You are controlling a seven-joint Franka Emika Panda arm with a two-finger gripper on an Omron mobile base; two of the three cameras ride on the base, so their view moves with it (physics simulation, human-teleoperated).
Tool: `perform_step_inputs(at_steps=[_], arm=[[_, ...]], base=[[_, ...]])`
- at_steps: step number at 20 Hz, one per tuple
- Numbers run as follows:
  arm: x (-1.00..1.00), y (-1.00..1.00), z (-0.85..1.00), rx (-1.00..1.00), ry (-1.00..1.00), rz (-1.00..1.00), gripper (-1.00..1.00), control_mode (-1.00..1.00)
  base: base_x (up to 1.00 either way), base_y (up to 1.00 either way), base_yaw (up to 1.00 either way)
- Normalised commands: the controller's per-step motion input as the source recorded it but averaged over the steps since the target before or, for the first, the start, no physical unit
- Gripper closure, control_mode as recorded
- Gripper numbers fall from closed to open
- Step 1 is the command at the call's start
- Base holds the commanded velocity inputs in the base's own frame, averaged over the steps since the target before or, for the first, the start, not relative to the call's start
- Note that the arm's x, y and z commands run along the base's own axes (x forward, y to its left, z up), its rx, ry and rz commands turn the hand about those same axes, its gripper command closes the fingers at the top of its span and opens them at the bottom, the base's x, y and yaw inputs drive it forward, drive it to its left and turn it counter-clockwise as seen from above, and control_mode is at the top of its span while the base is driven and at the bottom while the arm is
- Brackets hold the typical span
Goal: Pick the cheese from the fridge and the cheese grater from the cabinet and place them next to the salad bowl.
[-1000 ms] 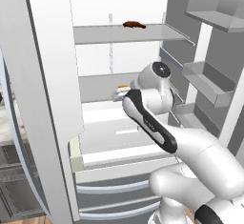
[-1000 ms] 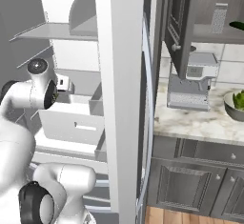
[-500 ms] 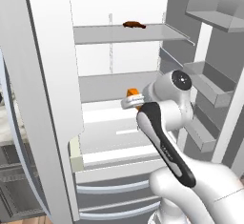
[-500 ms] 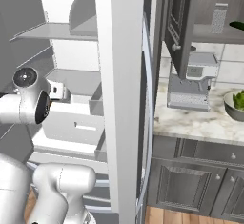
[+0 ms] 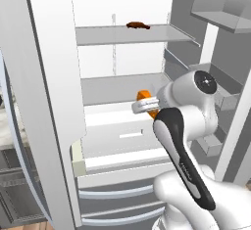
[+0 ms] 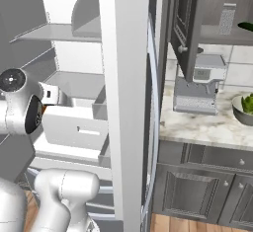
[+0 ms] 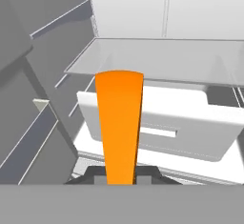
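Got the cheese [image 7: 119, 123] clamped in my claw [image 7: 119, 178], just outside the fridge [image 5: 122, 84]; next it goes beside the bowl [image 6: 243, 110].

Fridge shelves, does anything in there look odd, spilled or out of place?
Nothing stands out. A dark brown item lies flat on the upper shelf, the white drawer sits level, and the cheese is held in the tool.

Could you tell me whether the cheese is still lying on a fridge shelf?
No, the cheese is clamped in the hand, held in the air in front of the white drawer, clear of the shelves.
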Motion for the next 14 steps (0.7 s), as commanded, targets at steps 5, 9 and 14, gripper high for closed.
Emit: perform_step_inputs(at_steps=[5,9,14], arm=[[-0.41,-0.1,0.22,-0.08,0.0,-0.01,1.0,-1.0],[-0.45,-0.14,0.05,-0.11,-0.03,0.0,1.0,-1.0],[-0.37,-0.15,0.0,-0.01,0.0,0.0,1.0,-1.0]], base=[[0.0,0.0,0.0],[0.0,0.0,0.0],[0.0,0.0,0.0]])
